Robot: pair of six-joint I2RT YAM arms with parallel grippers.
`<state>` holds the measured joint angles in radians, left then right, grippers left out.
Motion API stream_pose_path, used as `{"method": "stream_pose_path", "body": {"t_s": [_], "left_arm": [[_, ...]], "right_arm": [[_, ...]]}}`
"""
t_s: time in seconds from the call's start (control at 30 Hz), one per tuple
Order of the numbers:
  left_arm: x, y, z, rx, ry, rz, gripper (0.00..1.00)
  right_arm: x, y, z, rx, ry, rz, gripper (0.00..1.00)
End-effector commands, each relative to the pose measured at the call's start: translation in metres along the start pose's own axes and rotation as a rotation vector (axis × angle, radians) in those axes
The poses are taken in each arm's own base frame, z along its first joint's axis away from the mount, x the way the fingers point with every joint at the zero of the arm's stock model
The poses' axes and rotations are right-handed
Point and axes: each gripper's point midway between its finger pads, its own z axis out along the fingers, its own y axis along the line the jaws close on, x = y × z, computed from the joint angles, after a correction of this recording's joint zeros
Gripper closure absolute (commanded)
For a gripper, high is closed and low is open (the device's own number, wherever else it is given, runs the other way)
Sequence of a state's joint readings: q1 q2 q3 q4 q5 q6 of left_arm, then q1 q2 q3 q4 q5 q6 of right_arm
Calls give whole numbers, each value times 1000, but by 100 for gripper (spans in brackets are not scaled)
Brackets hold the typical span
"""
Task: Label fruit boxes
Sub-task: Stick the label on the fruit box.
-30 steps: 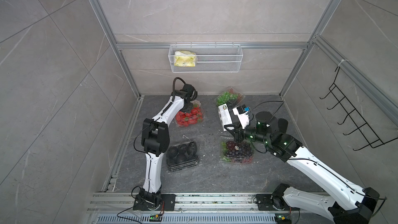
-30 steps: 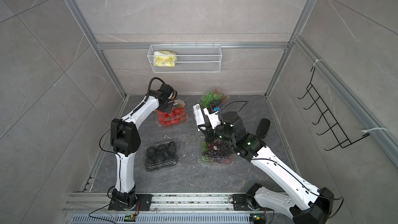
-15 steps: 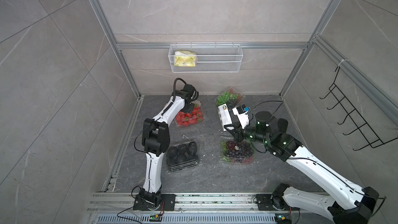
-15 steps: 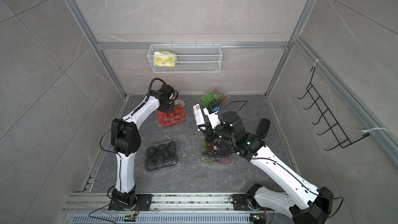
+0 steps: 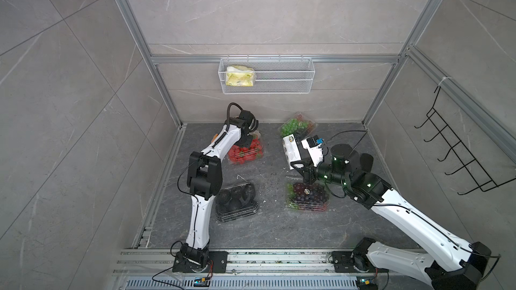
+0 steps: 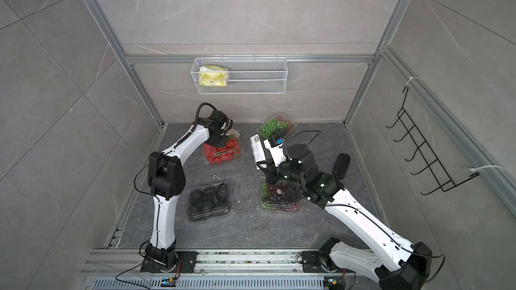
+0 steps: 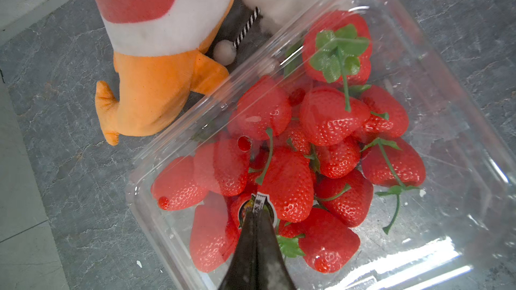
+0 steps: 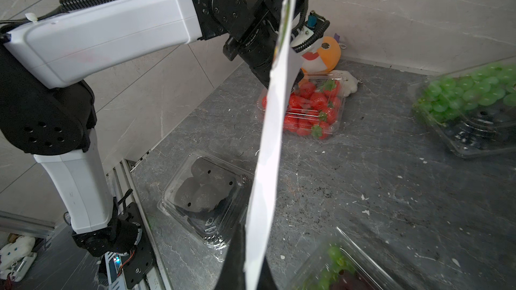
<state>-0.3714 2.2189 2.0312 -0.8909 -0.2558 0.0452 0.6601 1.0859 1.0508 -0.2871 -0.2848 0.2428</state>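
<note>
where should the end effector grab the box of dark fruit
Probably the thin rim of the dark fruit box, on the side facing the purple grapes box, coming low across the bare floor between them. The lid is broad and smooth, and the left arm stands close on the other side.

Grey marble-look tiled walls (image 5: 251, 9) all round, evenly lit and framed in silver aluminium bars (image 5: 273, 59). On the back wall hangs a white wire-mesh basket (image 5: 284, 82) with a yellow packet (image 5: 239, 79) inside. A black wire hook rack (image 5: 460, 146) is on the side wall. Below is a dark grey stone-pattern floor (image 5: 268, 227).
</note>
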Motion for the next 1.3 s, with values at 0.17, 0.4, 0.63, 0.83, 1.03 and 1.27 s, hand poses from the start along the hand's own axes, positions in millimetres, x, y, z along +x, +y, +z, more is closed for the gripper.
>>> {"method": "stream_pose_path", "body": {"t_s": [0.17, 0.4, 0.63, 0.83, 1.03, 1.27], "left_arm": [[5, -8, -2, 43, 12, -1, 100], [9, -9, -10, 47, 2, -1, 100], [3, -7, -16, 48, -23, -12, 100], [4, 10, -9, -9, -4, -39, 100], [12, 19, 3, -34, 28, -50, 100], [13, 23, 5, -32, 32, -64, 100]], "right_arm": [[0, -1, 3, -12, -7, 10, 100], [0, -1, 4, -17, -7, 13, 100], [0, 0, 4, -18, -9, 14, 100], [0, 0, 3, -20, -9, 15, 100], [-1, 0, 3, -19, -10, 14, 100], [0, 0, 4, -21, -7, 15, 100]]}}
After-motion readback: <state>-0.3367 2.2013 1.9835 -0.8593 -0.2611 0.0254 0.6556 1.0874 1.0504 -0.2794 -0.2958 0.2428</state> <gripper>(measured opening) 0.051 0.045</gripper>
